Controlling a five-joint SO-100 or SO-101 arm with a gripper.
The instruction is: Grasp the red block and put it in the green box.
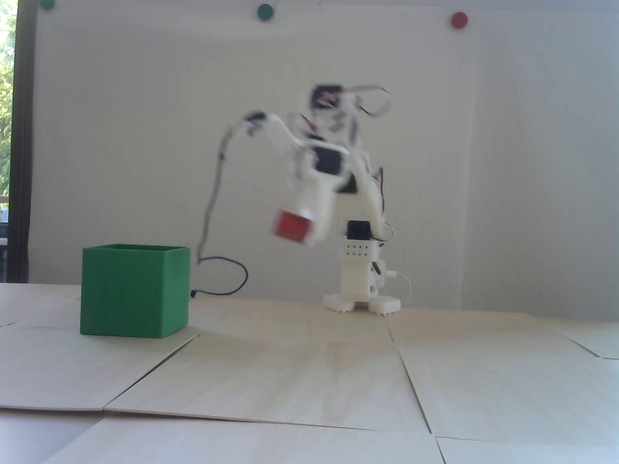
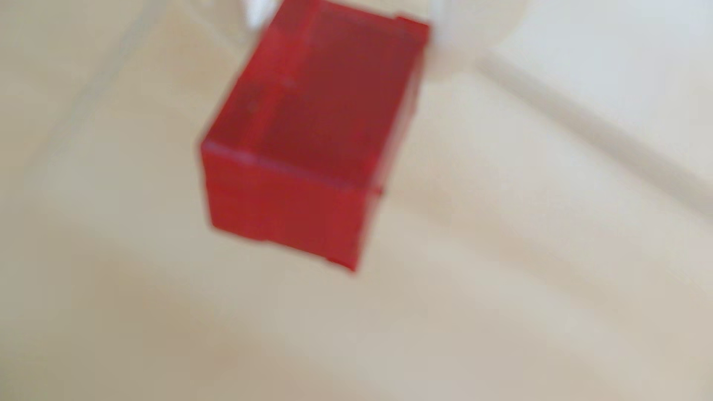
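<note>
Fixed view: gripper (image 1: 296,231) is clamping the red block (image 1: 291,226) and holding it in the air, up and to the right of the green box (image 1: 134,291), higher than the box rim and well apart from it. The box is sitting on the pale table (image 1: 309,377). Arm blurred. Wrist view: red block (image 2: 308,142) is hanging above the table (image 2: 501,308); fingers too blurred to make out.

Block (image 1: 291,225) aloft, right of box (image 1: 134,296)
</note>
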